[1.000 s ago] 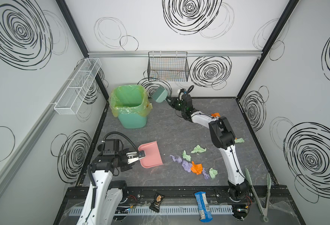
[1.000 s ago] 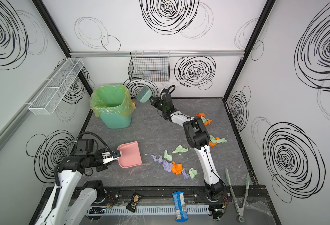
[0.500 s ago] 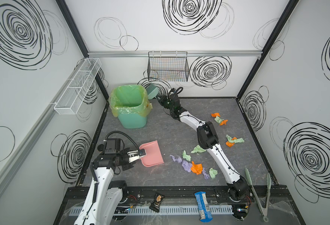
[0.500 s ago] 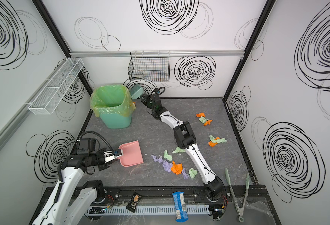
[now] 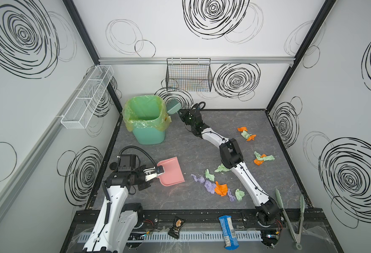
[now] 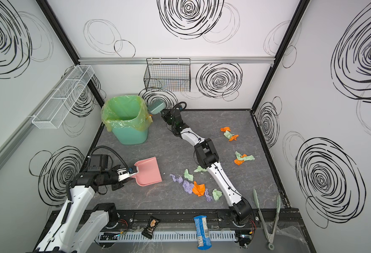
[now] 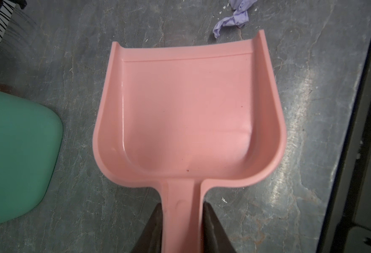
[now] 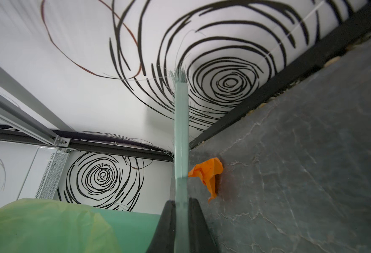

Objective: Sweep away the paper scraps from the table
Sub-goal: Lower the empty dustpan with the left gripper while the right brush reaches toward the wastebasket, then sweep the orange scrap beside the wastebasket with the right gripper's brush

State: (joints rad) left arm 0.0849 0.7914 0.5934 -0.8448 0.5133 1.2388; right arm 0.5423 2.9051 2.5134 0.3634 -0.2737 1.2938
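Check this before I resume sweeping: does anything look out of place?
One orange scrap lies apart from the rest, in the far corner beside the bin, where the brush in the right gripper points.

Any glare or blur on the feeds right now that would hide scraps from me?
Left wrist view: sharp, with pale glare streaks on the table beside the pink dustpan; the lavender scrap reads clearly. Right wrist view: the brush, close to the lens, looks soft, the orange scrap crisp, wall lines bowed. In both top views: even light, soft shadows, paper scraps easy to pick out.
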